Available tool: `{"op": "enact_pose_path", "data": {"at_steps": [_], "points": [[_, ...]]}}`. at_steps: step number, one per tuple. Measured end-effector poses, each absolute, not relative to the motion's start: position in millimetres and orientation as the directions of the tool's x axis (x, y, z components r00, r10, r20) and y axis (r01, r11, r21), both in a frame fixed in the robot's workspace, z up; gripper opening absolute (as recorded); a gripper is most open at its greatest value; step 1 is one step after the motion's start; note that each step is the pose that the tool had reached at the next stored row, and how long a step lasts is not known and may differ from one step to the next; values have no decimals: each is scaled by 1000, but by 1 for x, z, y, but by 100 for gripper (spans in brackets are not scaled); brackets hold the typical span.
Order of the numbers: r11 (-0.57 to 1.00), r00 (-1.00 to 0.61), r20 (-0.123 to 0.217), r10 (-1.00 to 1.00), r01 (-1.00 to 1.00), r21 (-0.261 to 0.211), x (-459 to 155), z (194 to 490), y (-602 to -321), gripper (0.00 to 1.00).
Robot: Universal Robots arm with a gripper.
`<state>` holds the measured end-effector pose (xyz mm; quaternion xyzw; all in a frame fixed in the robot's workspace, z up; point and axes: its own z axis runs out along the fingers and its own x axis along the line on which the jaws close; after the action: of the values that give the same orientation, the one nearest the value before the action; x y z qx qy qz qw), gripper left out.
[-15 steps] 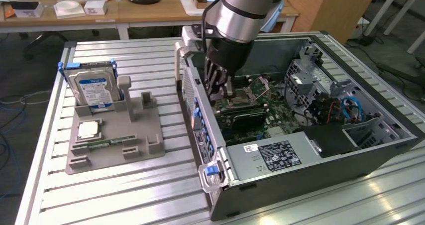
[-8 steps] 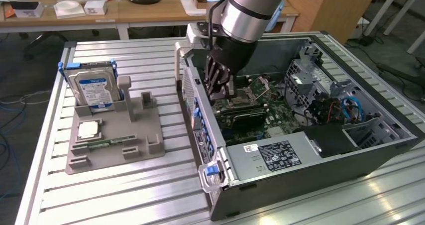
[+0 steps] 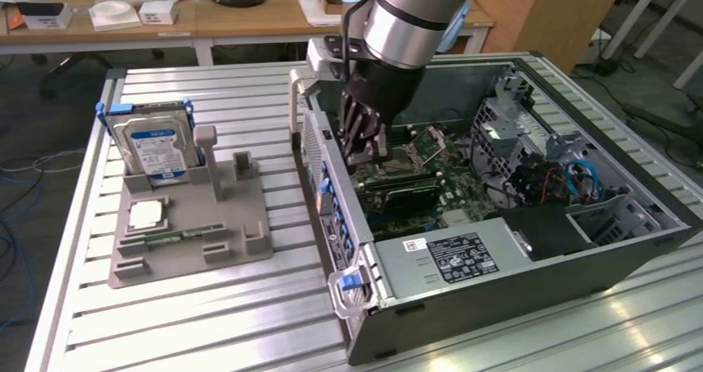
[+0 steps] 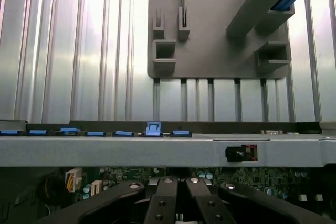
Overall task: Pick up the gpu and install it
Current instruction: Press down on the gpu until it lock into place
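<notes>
We have our gripper lowered inside the open computer case, fingers clenched together just over the motherboard near the case's rear wall. The gpu appears to be the dark card lying below the fingers, by the slots where it plugs in; we are not grasping it. The hard drive stands in the grey holder on the table, well apart.
</notes>
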<state>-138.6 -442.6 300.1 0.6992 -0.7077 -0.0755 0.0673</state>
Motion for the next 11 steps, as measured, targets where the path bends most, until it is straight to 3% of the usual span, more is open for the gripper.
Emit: {"op": "enact_pose_path", "data": {"at_steps": [6,11], "points": [[11,-12,-6,-1000,-991,137,-138,300,-443,10],[11,-12,-5,-1000,-993,121,-138,307,-443,10]]}}
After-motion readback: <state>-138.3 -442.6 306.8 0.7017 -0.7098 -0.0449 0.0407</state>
